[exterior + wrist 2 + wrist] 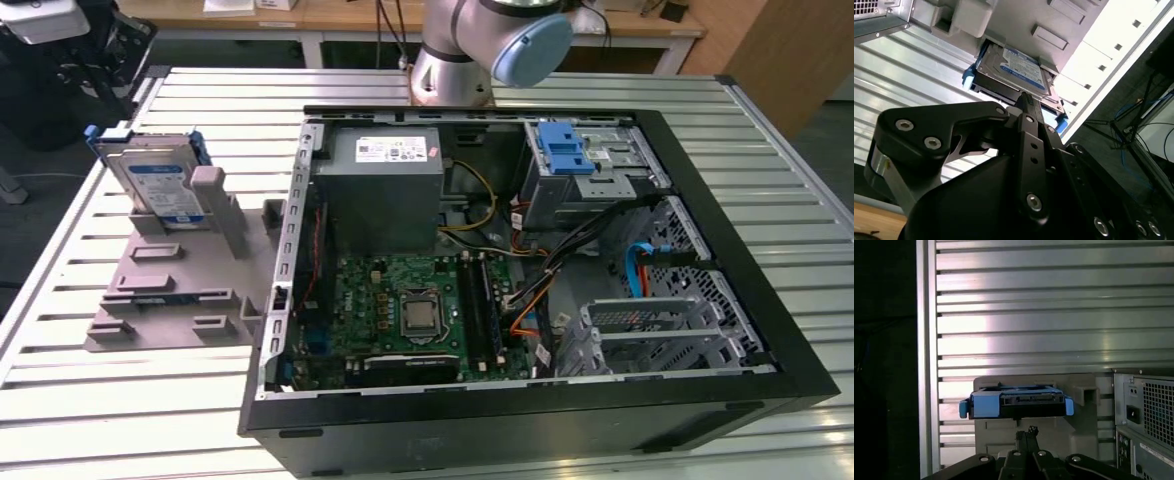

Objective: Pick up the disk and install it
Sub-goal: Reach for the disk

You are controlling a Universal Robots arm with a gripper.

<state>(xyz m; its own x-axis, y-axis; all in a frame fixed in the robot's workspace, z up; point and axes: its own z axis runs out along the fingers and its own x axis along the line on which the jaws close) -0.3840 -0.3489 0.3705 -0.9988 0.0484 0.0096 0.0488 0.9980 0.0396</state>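
Note:
The disk [158,185], a silver drive with a white-and-blue label in a blue carrier, stands on edge in a slot of the grey fixture [174,290], at the exterior view's left beside the open computer case [534,420]. In both wrist views the disk [1014,70] [1016,404] lies straight ahead of my gripper [1023,97] [1026,431]. The black fingers are shut together with nothing between them. Their tips stop a short way off the disk's near edge.
Inside the case a drive bay with a blue clip [567,150] sits at the back right, and a metal drive cage [641,330] at the front right. The grey power supply [387,180] and motherboard [414,310] fill the case's left. Everything rests on a slatted aluminium table [107,410].

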